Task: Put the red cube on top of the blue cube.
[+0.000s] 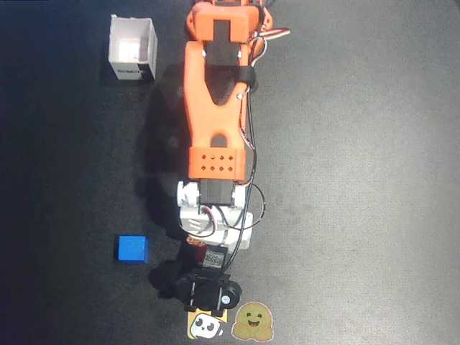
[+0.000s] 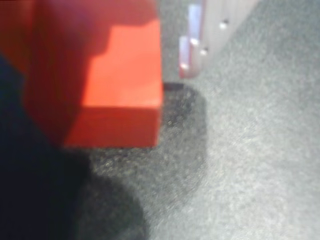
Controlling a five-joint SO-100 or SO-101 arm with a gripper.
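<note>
The red cube (image 2: 120, 85) fills the upper left of the wrist view, blurred and very close, and seems to rest on the dark mat. One pale finger (image 2: 192, 47) stands to its right with a thin strip of mat between them. The other jaw is hidden in the dark left part. In the overhead view the gripper (image 1: 203, 251) is low over the mat under the white wrist, and only a sliver of the red cube (image 1: 192, 243) shows. The blue cube (image 1: 132, 249) sits on the mat to the left of the gripper, apart from it.
A white open-topped box (image 1: 133, 49) stands at the upper left in the overhead view. The orange arm (image 1: 215, 108) runs down the middle from the top edge. Two stickers (image 1: 230, 325) lie at the bottom edge below the wrist camera.
</note>
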